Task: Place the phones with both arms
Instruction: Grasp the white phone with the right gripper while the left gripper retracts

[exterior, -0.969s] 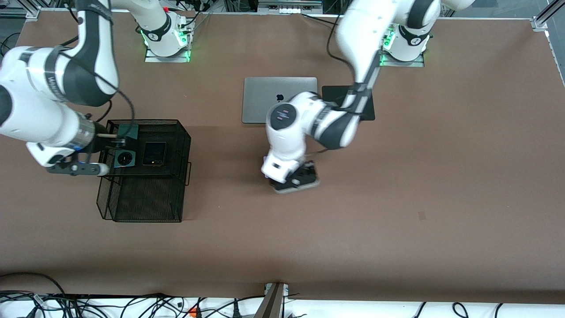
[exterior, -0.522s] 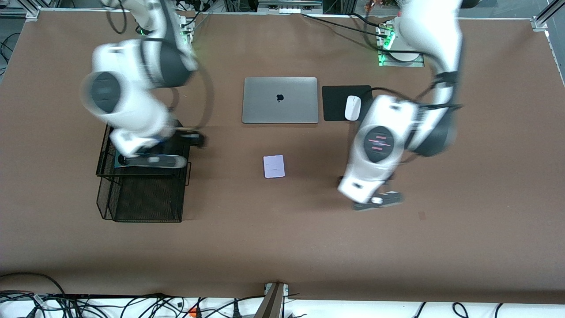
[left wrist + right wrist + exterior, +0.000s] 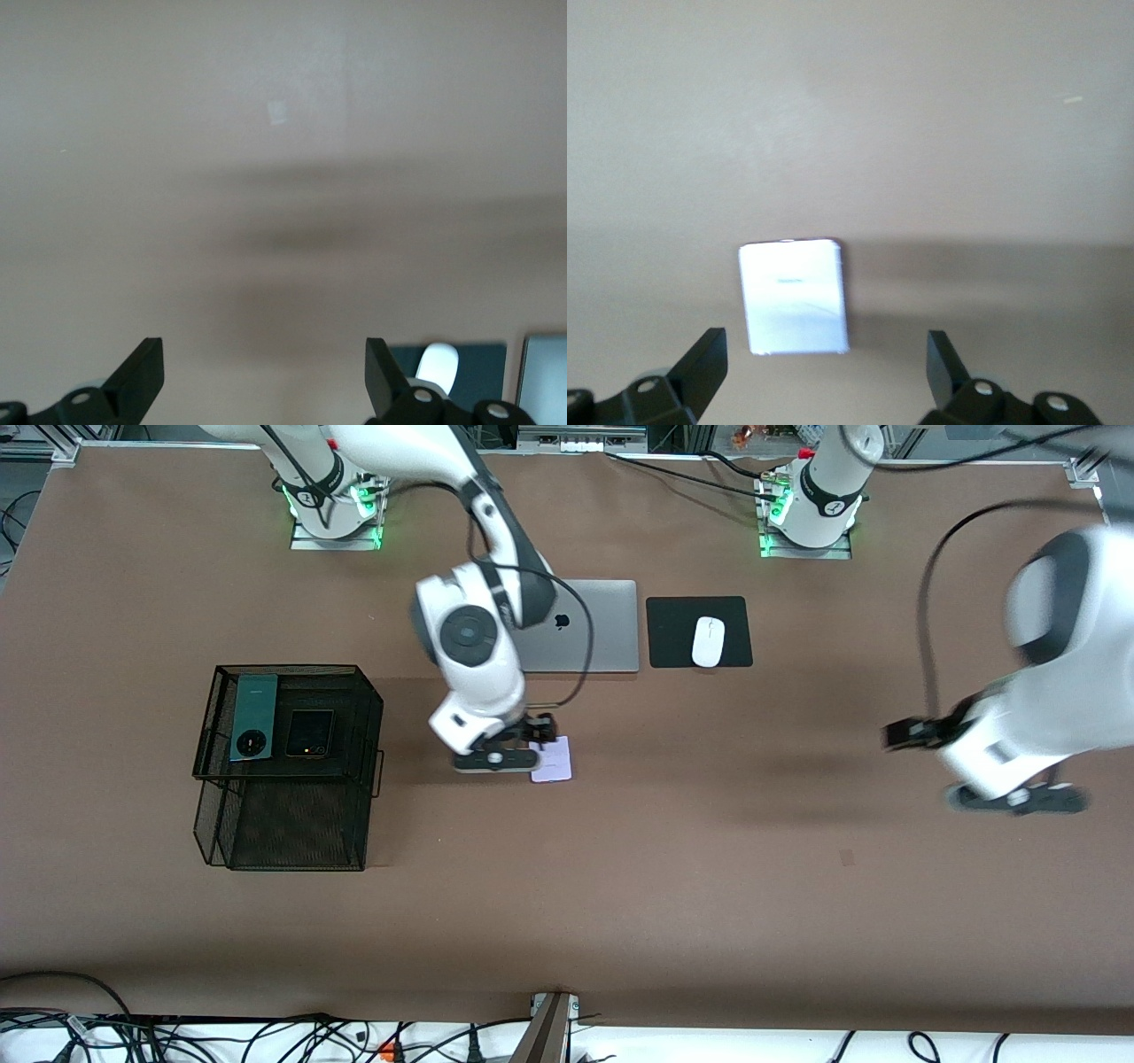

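The pale lilac-white phone (image 3: 554, 760) lies flat on the table's middle, nearer the front camera than the laptop. My right gripper (image 3: 512, 751) is still well above the table near it and open; in the right wrist view the phone (image 3: 794, 297) lies just ahead of the open gripper (image 3: 824, 365), not between the fingers. The dark-green phone (image 3: 252, 716) and the black squarish phone (image 3: 310, 732) lie side by side on top of the black wire basket (image 3: 292, 828). My left gripper (image 3: 1015, 797) hangs open and empty over bare table at the left arm's end, also in its wrist view (image 3: 264, 372).
A silver laptop (image 3: 594, 629) lies closed, partly covered by the right arm. A white mouse (image 3: 708, 641) sits on a black pad (image 3: 673, 633) beside it; the mouse (image 3: 437, 361) shows in the left wrist view too.
The right arm swung from the basket to the lilac phone. The left arm let go of that phone on the table and swept out to its own end of the table.
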Available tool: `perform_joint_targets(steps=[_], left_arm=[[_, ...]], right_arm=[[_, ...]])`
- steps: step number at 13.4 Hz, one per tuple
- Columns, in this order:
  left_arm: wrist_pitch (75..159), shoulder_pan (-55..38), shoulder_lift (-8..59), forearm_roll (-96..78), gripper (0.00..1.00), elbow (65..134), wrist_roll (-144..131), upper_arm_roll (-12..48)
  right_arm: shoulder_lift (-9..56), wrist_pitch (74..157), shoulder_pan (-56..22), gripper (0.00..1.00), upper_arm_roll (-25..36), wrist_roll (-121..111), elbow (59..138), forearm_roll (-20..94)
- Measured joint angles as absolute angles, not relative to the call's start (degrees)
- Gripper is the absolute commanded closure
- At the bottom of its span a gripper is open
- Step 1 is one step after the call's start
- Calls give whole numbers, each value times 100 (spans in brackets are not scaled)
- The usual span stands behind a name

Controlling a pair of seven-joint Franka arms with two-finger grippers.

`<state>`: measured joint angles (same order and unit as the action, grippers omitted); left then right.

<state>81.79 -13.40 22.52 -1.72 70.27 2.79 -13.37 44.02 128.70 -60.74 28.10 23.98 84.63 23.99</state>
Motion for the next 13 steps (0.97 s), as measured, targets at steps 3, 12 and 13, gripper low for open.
perform_joint_targets(steps=[3, 12, 13], left_arm=[[7617, -1024, 1650, -172, 0, 7062, 1157, -1336], [7092, -941, 514, -68, 0, 7687, 1539, -1104], [7103, -947, 532, -68, 0, 7711, 1402, -1075]], right_arm=[[4930, 13529, -6072, 1, 2592, 2405, 8407, 2440], [5183, 13952, -6043, 1, 2428, 2432, 8337, 2449], [5214, 14012, -6043, 1, 2391, 2448, 8337, 2449]])
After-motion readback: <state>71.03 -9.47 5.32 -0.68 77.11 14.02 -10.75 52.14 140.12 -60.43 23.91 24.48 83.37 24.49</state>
